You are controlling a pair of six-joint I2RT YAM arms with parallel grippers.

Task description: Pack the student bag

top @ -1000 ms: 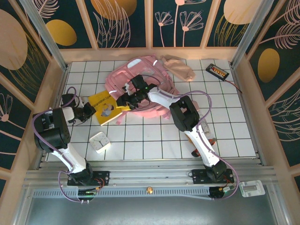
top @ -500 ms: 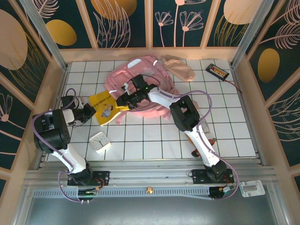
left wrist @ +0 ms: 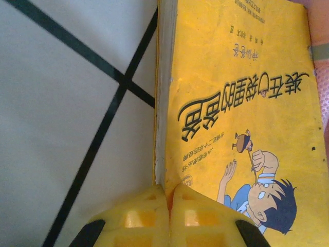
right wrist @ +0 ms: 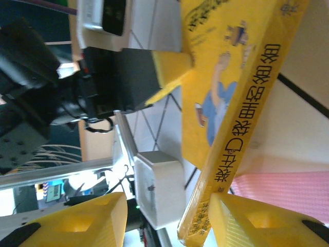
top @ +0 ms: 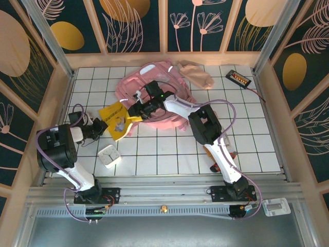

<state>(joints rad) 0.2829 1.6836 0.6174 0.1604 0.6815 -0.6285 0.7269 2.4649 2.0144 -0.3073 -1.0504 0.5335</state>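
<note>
Backpack lies slumped at the far middle of the table, its opening side turned toward the arms. A pink patch of it sits at the lower right of the right wrist view.

Book, yellow with a cartoon boy on the cover, is just beside the bag's near-left edge and tilted up off the tiles. Left gripper is shut, its tips against the book's outer edge. Right gripper hangs over the bag's front lip at the book's other corner, jaws apart, gripping nothing.

Step in hand, as I read it, is feeding the book into the bag: left arm props it, right arm is placed to guide it or take it over. Next move needs the bag mouth held open and the book's leading corner aimed inside, or else the right jaws closing on the spine before the left moves away.

View differences:
- Left wrist view gives the shut fingers close up, pads pressed together at the cover's edge.
- Right wrist view gives the spine standing between that gripper's fingers; it may touch one, hard to say.
- Overhead gives the layout: a white box near the left arm, a beige pouch beyond the bag.
</note>
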